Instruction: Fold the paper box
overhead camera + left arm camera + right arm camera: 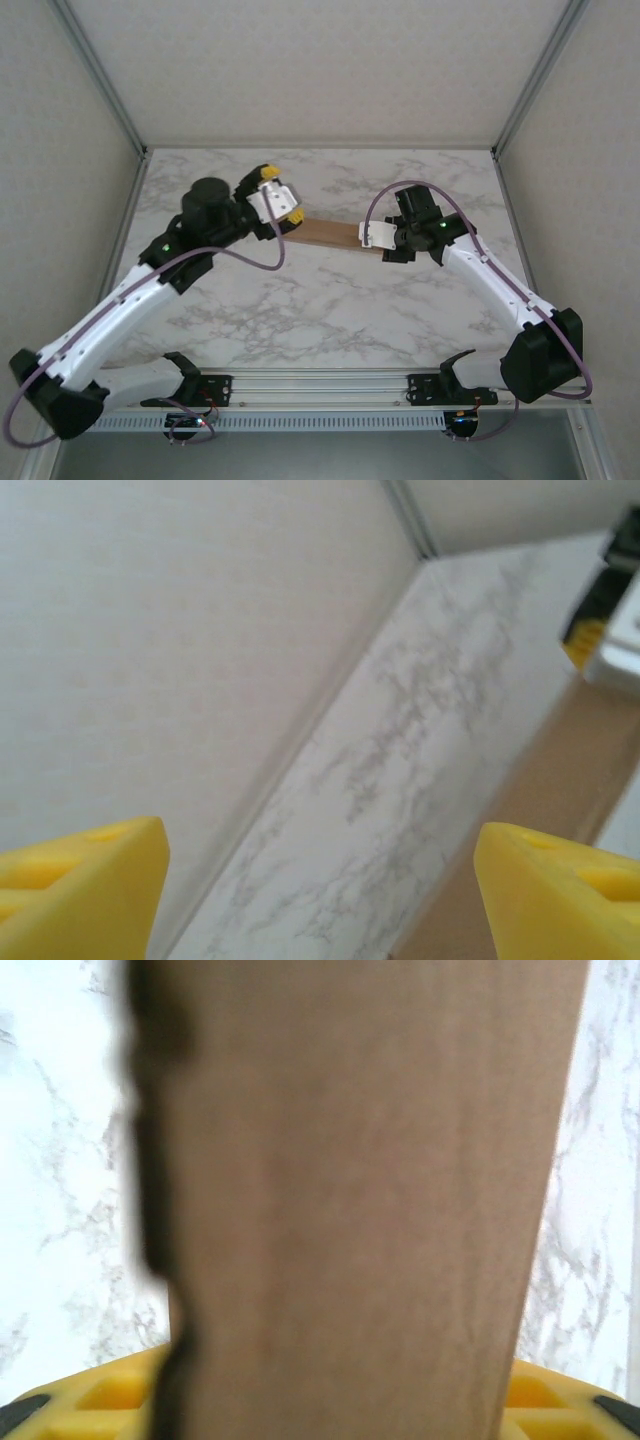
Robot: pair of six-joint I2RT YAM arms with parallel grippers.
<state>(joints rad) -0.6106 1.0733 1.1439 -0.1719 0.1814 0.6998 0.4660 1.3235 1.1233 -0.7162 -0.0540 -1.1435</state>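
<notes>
The paper box (330,233) is a narrow flat brown cardboard piece stretched between the two grippers over the middle of the marble table. My right gripper (377,238) is shut on its right end. In the right wrist view the box (360,1200) fills the space between the yellow fingers (100,1392) of that gripper (330,1405). My left gripper (283,196) stands at the box's left end with its jaws spread wide. In the left wrist view that gripper (320,880) has nothing between its fingers, and the box (560,810) lies just outside the right-hand finger (560,890).
The white marble table (320,310) is enclosed by pale walls and aluminium posts (100,75) at the back corners. A metal rail (320,385) with both arm bases runs along the near edge. Purple cables loop off both arms.
</notes>
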